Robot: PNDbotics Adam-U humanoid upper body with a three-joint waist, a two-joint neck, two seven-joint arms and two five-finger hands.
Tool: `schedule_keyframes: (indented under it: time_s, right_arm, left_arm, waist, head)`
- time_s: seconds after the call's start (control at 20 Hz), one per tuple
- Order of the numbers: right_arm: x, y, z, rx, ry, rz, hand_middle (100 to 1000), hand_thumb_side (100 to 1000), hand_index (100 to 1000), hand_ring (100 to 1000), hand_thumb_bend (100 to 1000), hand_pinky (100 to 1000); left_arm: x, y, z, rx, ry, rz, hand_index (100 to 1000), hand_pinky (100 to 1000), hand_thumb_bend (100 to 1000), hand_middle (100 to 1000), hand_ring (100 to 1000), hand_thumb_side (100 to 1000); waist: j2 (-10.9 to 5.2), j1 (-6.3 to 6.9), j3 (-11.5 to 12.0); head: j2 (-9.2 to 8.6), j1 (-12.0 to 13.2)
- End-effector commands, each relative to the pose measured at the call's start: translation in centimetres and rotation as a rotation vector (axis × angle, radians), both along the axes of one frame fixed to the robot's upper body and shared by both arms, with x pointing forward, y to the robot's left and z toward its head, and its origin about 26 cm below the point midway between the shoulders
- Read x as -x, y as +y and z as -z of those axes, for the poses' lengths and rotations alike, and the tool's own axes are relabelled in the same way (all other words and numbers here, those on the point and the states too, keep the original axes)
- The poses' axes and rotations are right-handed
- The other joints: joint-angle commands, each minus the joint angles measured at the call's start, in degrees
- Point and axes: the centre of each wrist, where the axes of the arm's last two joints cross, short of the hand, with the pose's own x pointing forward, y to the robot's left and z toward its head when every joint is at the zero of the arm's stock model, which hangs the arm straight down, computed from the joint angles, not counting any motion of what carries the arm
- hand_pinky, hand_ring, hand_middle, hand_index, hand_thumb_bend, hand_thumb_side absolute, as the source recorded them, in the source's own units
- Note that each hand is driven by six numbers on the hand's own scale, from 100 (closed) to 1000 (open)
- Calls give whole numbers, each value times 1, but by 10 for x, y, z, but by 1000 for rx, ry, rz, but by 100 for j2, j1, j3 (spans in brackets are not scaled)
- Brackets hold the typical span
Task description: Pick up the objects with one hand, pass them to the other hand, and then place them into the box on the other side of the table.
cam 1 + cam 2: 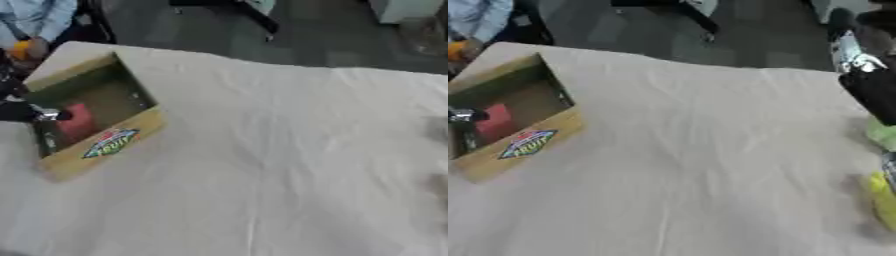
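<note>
Wrinkled cloth (262, 190) fronts the box (105, 150) holding a red object (79, 120) beneath the left hand (26, 112), whose fingers I cannot read, so a blurred reach could clip the wall.

Tan box (105, 150), red object (77, 120), white tablecloth (289, 165).

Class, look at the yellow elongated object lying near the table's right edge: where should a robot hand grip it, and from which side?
Grip the yellow elongated object across its narrow middle, coming down from above. It lies flat on the white cloth-covered table, long axis running away from the robot, so a pinch across its width likely suits best.
</note>
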Motion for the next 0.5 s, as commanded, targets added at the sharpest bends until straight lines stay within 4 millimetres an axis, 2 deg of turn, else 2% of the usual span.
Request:
schedule_keyframes:
  time_s: [0.05,0.15,0.25,0.35,0.5]
  right_arm:
    - [2,-8,-8,6,-29,36,719,495,818,691,365,809]
    - [2,-13,-8,3,-34,67,717,489,816,691,363,808]
    - [1,-19,-9,-4,-38,102,713,477,808,688,357,807]
    - [-1,-26,-9,-10,-36,144,714,470,809,689,362,808]
    - [-6,-36,-6,3,21,188,719,462,813,690,355,811]
  left_arm:
    - [6,-1,-26,23,-124,10,815,562,834,539,632,385]
    - [13,-10,-36,60,-226,46,784,523,775,503,599,393]
    - [21,-21,-43,110,-338,85,776,496,761,505,587,410]
    - [29,-33,-46,172,-441,125,779,491,741,534,601,445]
    - [40,-51,-45,240,-525,175,819,508,744,614,675,459]
  waist:
    - [-151,20,5]
    - [-147,5,9]
    - [-141,-5,15]
    - [-138,-13,17]
    - [-144,-24,-5]
  head:
    - [72,-361]
    - [116,-795]
    - [132,-1119]
    - [142,-1341]
    - [141,-1527]
